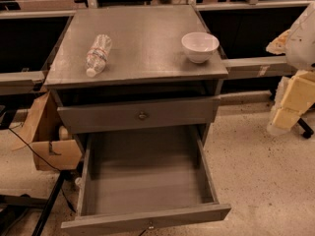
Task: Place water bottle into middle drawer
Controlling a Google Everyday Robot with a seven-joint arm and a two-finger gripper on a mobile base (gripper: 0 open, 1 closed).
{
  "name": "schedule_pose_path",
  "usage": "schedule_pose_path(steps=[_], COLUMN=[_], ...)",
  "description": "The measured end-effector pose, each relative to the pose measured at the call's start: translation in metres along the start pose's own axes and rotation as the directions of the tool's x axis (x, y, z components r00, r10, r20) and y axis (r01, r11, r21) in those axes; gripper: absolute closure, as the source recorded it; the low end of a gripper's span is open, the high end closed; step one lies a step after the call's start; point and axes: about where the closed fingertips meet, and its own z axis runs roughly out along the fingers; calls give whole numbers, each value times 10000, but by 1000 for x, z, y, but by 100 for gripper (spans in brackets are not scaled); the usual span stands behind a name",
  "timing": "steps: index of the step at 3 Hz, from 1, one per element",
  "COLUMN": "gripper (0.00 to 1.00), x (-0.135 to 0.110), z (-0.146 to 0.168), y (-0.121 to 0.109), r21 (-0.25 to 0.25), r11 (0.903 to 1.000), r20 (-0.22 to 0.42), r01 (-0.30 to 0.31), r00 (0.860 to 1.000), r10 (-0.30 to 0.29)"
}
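Grey cabinet top (147, 18), water bottle (98, 54) laid sideways at left; middle drawer (147, 176) pulled open below. Gripper (288, 107) is seen far right, open. Light, crushable bottle, likely best gripped gently midbody.

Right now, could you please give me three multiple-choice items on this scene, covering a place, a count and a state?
1. Where is the water bottle? A inside a drawer; B on the cabinet top, left of the white bowl; C on the floor.
2. How many bowls show? A one; B two; C three.
3. The middle drawer is: A shut; B pulled open; C taken out.
Key: 1 B, it lies on its side there; 2 A, a single bowl; 3 B, its inside shows. The gripper is at the right edge, apart from the water bottle.
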Motion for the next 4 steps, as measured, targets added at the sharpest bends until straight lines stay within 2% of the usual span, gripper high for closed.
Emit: schedule_pose_path(steps=[1, 2, 3, 4], gripper=[0, 0, 0, 0], x=[0, -18, -58, -106], z=[0, -1, 3, 12], y=[0, -1, 0, -13], r21=[3, 220, 396, -169], r11=[10000, 9996, 9973, 9806], r20=[5, 365, 1301, 2827], r01=[-2, -186, -625, -1950], r00=[10000, 9992, 9899, 9398], r10=[2, 178, 569, 1918])
